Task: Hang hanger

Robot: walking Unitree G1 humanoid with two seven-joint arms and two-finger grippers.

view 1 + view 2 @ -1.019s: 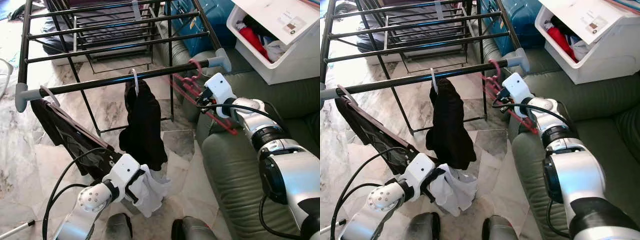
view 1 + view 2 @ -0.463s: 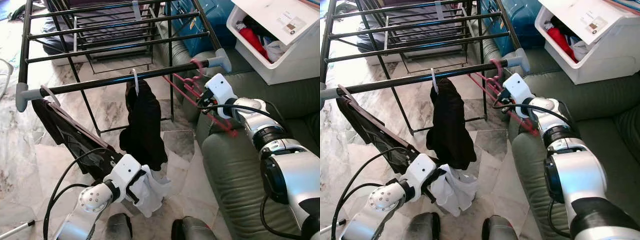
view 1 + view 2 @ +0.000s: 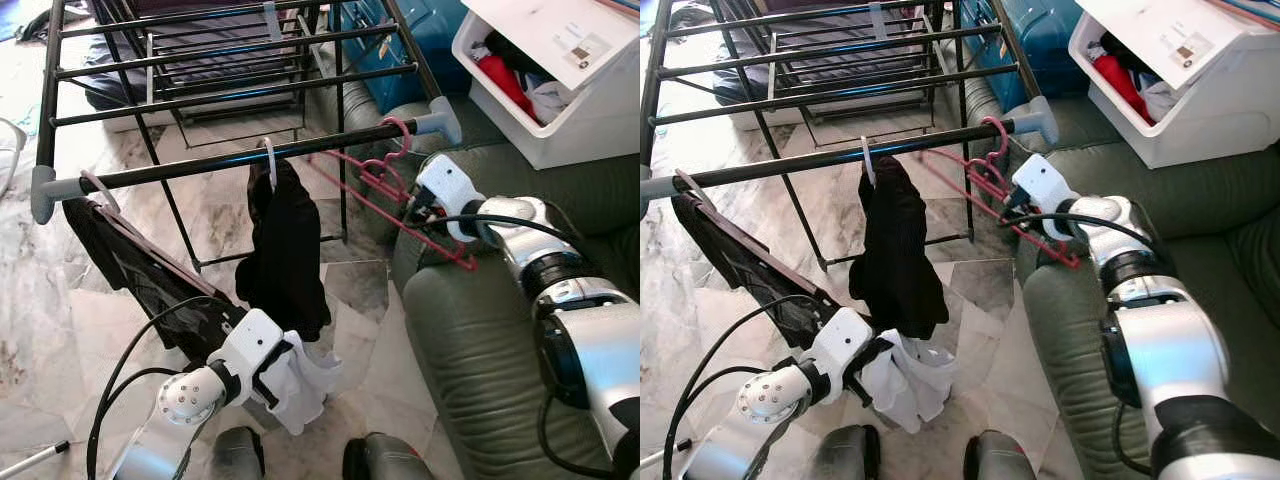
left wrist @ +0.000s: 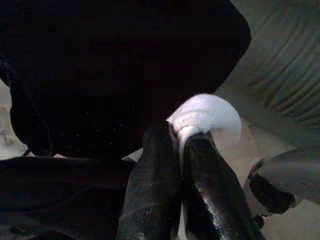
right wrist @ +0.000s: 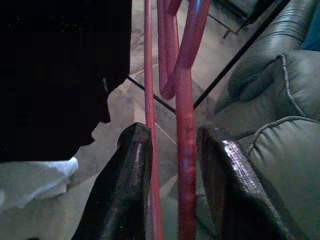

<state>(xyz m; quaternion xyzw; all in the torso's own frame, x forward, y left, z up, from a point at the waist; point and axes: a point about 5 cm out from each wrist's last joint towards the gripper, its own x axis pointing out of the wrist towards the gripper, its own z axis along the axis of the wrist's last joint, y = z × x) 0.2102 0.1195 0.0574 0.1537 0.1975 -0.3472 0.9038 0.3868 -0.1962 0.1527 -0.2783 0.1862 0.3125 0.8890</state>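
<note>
Head views: your right gripper (image 3: pixel 412 203) sits at the red hanger (image 3: pixel 385 180), whose hook is over the near black rail (image 3: pixel 240 162) of the drying rack, close to its right grey end cap (image 3: pixel 443 117); the hanger body slants down toward the green sofa (image 3: pixel 470 340). A black garment (image 3: pixel 285 250) hangs mid-rail on a white hanger, another dark garment (image 3: pixel 130 270) hangs at the left end. Your left gripper (image 3: pixel 268 372) is low and near, pinching a white cloth (image 3: pixel 305 385). Left wrist view: fingers (image 4: pixel 155 175) clenched on a fold of that white cloth. Right wrist view: fingers (image 5: pixel 127 170) spread with the red bars running between them, not squeezed, so released. Risk: the hook sits near the rail end, so pulling your right arm back while a bar lies between the fingers could drag it off the rail. The left arm could tug the cloth into the black garment.
</note>
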